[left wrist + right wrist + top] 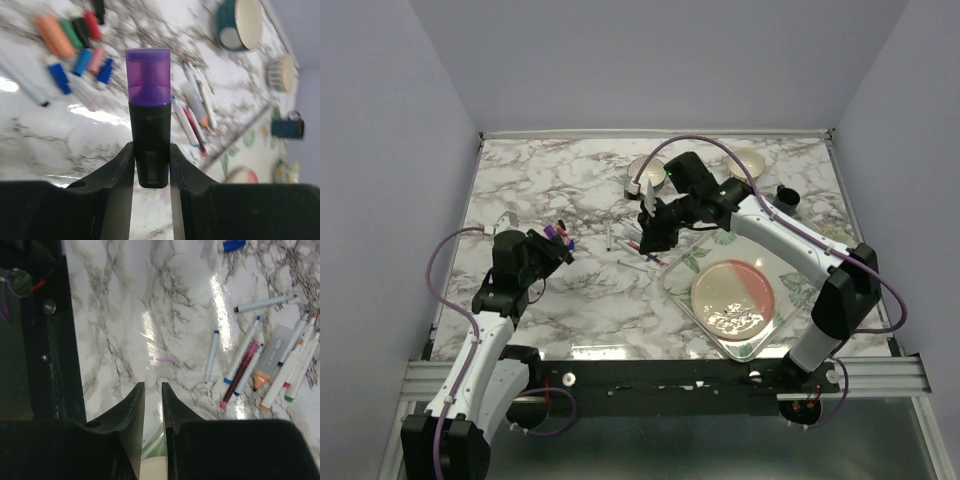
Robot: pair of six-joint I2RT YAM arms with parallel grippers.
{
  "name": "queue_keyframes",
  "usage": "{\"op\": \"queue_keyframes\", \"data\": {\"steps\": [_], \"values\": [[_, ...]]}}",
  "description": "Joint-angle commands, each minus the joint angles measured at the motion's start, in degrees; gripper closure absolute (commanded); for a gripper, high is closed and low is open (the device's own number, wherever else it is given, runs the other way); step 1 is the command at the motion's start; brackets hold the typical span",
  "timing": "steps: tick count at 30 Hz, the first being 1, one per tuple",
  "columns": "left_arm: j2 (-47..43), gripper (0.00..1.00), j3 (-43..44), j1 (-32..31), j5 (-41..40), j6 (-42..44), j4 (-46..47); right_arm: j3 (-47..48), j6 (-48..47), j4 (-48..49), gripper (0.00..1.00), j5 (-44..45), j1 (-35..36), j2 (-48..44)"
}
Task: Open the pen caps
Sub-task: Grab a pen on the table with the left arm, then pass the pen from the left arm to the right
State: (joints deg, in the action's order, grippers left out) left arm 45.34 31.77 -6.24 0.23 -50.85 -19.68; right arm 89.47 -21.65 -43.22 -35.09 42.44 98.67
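My left pincer [151,150] grips a black marker [149,125], its purple cap [147,75] on, at frame centre; loose caps [82,45] lie upper left on the desk [45,140]; my right pincer [153,390] stands slightly parted, empty.

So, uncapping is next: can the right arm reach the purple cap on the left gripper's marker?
Probably yes: the purple cap stands clear of the left gripper holding the marker, open air lies between the grippers, and the right gripper is empty, jaws narrowly parted.
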Motion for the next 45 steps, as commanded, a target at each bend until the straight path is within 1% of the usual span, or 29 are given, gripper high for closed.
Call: {"op": "queue_keyframes", "data": {"steps": [1, 2, 3, 4, 5, 6, 7, 8, 9, 10, 11, 12, 13, 15, 16, 17, 20, 25, 31, 36, 40, 41, 45], "values": [[-3.24, 1.0, -11.19, -0.79, 26.64, -2.92, 31.99, -8.94, 5.89, 16.2, 0.69, -13.15, 0.28, -7.25], [-2.89, 1.0, -12.33, -1.05, 30.93, -5.11, 36.25, -13.05, 10.53, 19.72, 0.67, -14.81, 0.11, -7.79], [-2.37, 1.0, -14.17, -1.66, 32.89, -5.75, 41.17, -15.01, 12.92, 25.58, 0.65, -17.96, 0.02, -8.14], [-1.67, 1.0, -14.63, -2.28, 34.04, -6.1, 46.78, -16.25, 14.95, 28.17, 0.61, -19.13, -0.16, -8.06], [-1.49, 1.0, -14.8, -3.94, 35.79, -5.93, 48.75, -17.13, 18.54, 30.11, 0.6, -19.75, -0.77, -7.88], [-1.4, 1.0, -15.42, -4.83, 36.33, -5.06, 50.78, -18.09, 20.23, 31.34, 0.59, -20.45, -1.21, -7.62], [-1.66, 1.0, -15.6, -5.7, 36.33, -4.44, 51.93, -18.54, 21.46, 34.32, 0.57, -20.89, -1.74, -7.53], [-1.92, 1.0, -15.77, -7.71, 36.25, -3.74, 52.29, -19.15, 27.04, 35.91, 0.56, -21.24, -3.4, -7.79], [-2.1, 1.0, -16.21, -8.69, 35.29, -2.86, 52.2, -20.99, 29.45, 40.28, 0.55, -22.29, -4.37, -8.14], [-2.27, 1.0, -16.3, -9.83, 34.5, -1.02, 50.98, -22.4, 31.99, 42.67, 0.53, -22.74, -5.34, -8.75], [-2.19, 1.0, -16.56, -10.89, 33.79, -0.14, 50.54, -23.72, 36.46, 46.0, 0.51, -23.0, -7.35, -10.41], [-2.19, 1.0, -16.82, -12.81, 31.96, 0.4, 50.1, -25.03, 38.42, 48.3, 0.48, -22.22, -8.06, -11.3], [-1.67, 1.0, -17.0, -13.7, 31.16, 1.01, 49.74, -27.66, 39.92, 52.15, 0.41, -21.43, -8.68, -12.44], [-1.22, 1.0, -17.79, -15.72, 29.22, 0.84, 50.18, -29.35, 43.17, 54.2, 0.35, -18.89, -9.04, -14.72], [-1.05, 1.0, -18.06, -16.17, 27.3, 0.58, 50.88, -30.57, 44.75, 56.99, 0.3, -18.96, -9.04, -15.0], [-1.05, 1.0, -18.41, -16.87, 26.5, -0.03, 51.49, -31.02, 48.68, 58.33, 0.3, -18.87, -9.04, -15.09], [-2.01, 1.0, -18.5, -19.07, 22.02, -0.04, 50.71, -31.2, 54.41, 59.22, 0.3, -16.77, -8.95, -14.13], [-2.72, 1.0, -17.71, -22.58, 15.86, 0.31, 47.9, -31.2, 58.47, 56.06, 0.31, -10.54, -8.16, -13.94], [0.09, 1.0, -16.83, -27.06, 11.2, -0.91, 49.21, -30.15, 57.42, 52.81, 0.35, -6.05, -5.88, -12.98], [1.06, 1.0, -15.95, -31.36, 6.11, -1.79, 49.74, -29.09, 54.96, 50.52, 0.44, -3.41, -3.94, -11.4], [0.45, 1.0, -15.42, -33.91, 0.23, -3.46, 48.51, -28.21, 53.29, 48.41, 0.47, -0.69, -2.54, -10.09], [0.27, 1.0, -15.25, -34.45, -1.18, -3.99, 48.34, -28.12, 53.12, 48.32, 0.49, -0.59, -2.18, -9.91], [-0.17, 1.0, -14.02, -36.73, -5.76, -4.96, 46.14, -27.6, 51.97, 47.62, 0.51, 0.28, -0.78, -9.11]]}}
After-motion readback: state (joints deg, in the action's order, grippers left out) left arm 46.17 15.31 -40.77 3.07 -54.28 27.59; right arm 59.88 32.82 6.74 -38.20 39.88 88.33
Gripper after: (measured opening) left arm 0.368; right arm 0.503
